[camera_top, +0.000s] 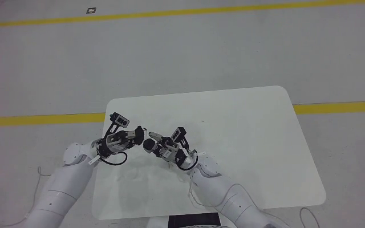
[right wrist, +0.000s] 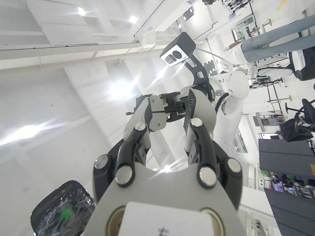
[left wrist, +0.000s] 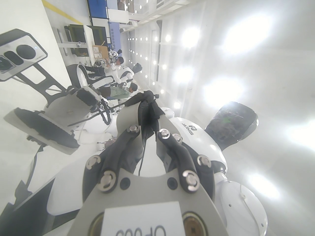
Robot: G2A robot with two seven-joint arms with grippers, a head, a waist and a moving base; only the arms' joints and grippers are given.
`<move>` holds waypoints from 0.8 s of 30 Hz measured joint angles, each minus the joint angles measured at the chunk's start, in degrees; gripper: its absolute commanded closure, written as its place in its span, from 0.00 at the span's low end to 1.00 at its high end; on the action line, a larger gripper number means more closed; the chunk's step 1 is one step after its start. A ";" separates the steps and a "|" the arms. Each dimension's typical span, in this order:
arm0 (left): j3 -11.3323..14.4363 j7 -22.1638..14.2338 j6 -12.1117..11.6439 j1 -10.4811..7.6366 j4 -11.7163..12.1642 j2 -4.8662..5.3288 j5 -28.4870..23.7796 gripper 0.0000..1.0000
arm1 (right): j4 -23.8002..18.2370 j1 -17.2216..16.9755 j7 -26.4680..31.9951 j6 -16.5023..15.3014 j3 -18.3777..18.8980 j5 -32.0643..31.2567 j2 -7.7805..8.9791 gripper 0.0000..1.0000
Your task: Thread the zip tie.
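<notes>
Black plastic strap, thin: zip tie, the task item. Judged light, springy along its length, slick on the flat faces, with a free end prone to swing. Best taken close to the tip, so that little loose length is left to wander when it is aimed at the head slot

Top view: white table (camera_top: 256, 114), centre to right of frame. Left gripper (camera_top: 138, 135) and right gripper (camera_top: 151, 140) are nose to nose above the table's left part, lower left of frame centre, close together. The strap is too fine to make out here

Left wrist view: left gripper (left wrist: 147, 100) clenched, pads pinched together on the zip tie (left wrist: 143, 144). The strap trails back between the fingers toward the wrist. Right gripper (left wrist: 65, 114) just beside, ribbed pads spread apart

Right wrist view: right gripper (right wrist: 169, 104) released, fingers (right wrist: 199, 109) wide apart, holding nothing. Left gripper (right wrist: 158, 114) is seen between them, farther off. The zip tie (right wrist: 130, 113) sticks out from it as a straight thin line with a small knob at its end and passes by one right finger; whether they touch cannot be told
</notes>
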 measured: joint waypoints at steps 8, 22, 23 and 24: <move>0.00 0.00 0.00 0.00 0.00 0.00 0.00 1.00 | 0.02 0.54 -1.00 -2.31 -0.15 1.82 -0.39 0.80; 0.00 0.00 0.00 0.00 0.00 0.00 0.00 1.00 | -0.79 -0.44 -1.62 -3.39 1.38 2.02 -0.10 0.76; 0.00 0.00 0.00 0.00 0.00 0.00 0.00 1.00 | -0.83 -0.53 -1.72 -3.39 1.59 2.11 -0.08 0.76; 0.00 0.00 0.00 0.00 0.00 0.00 0.00 1.00 | -0.89 -0.62 -1.82 -3.39 1.81 2.20 -0.05 0.78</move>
